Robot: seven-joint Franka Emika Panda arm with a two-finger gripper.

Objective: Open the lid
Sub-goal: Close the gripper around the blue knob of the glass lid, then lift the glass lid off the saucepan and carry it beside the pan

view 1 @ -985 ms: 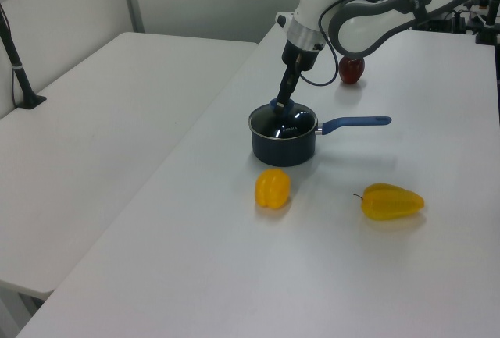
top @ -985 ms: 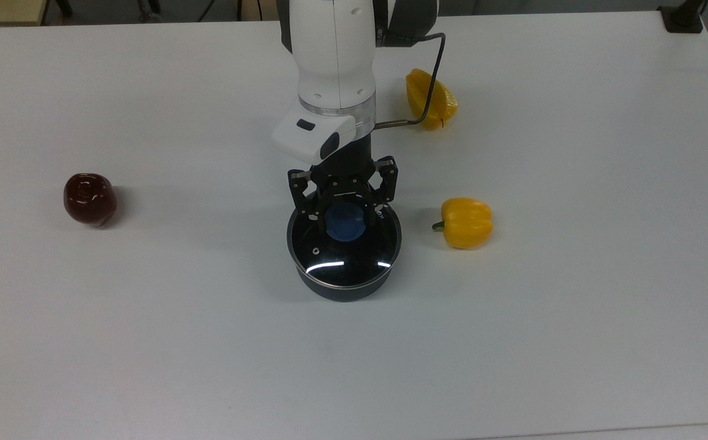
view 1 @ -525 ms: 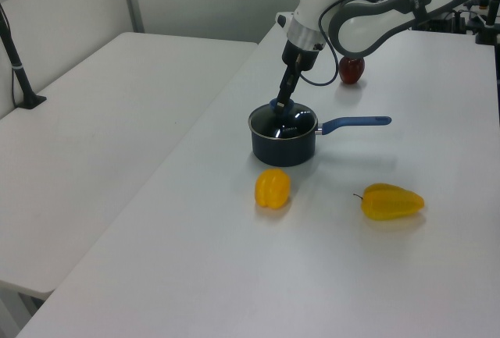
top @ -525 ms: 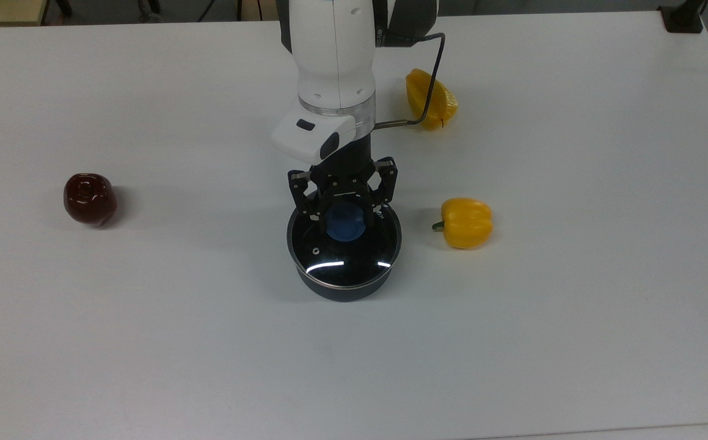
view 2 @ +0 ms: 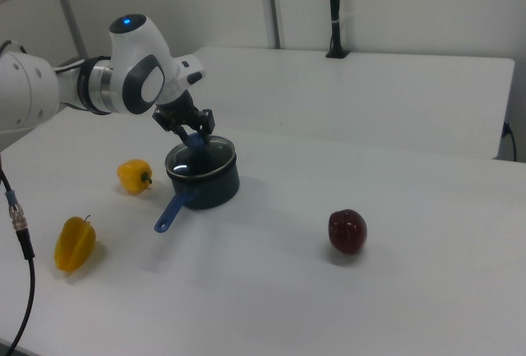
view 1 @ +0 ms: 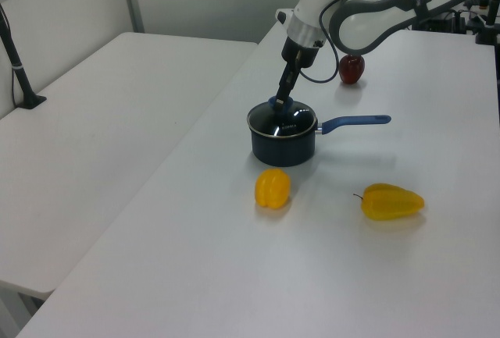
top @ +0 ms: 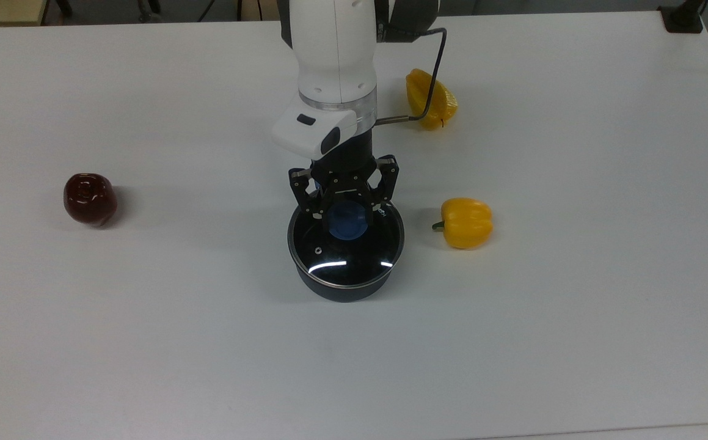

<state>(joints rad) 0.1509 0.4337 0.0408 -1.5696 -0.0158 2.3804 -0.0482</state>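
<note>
Top view: the round glass lid (top: pixel 346 244) – metal-rimmed, glossy – sits on the dark saucepan (top: pixel 344 288). The gripper (top: pixel 345 214) clasps its blue knob (top: pixel 347 221), at the lid's centre.

Glass lid (top: pixel 346 244) held by its blue knob (top: pixel 346 221) over the dark saucepan (top: pixel 344 287).

The lid is round and clear with a metal rim, a small steam hole left of centre in the top view, and bright glints on the glass. It hangs directly under the gripper (top: pixel 346 211), whose fingers close on either side of the knob. It lies roughly level and centred on the saucepan's mouth; whether its rim is touching the pan cannot be told. In the left view the lid (view 1: pixel 283 123) sits below the gripper (view 1: pixel 278 101); in the right view the lid (view 2: pixel 200 161) too.
</note>
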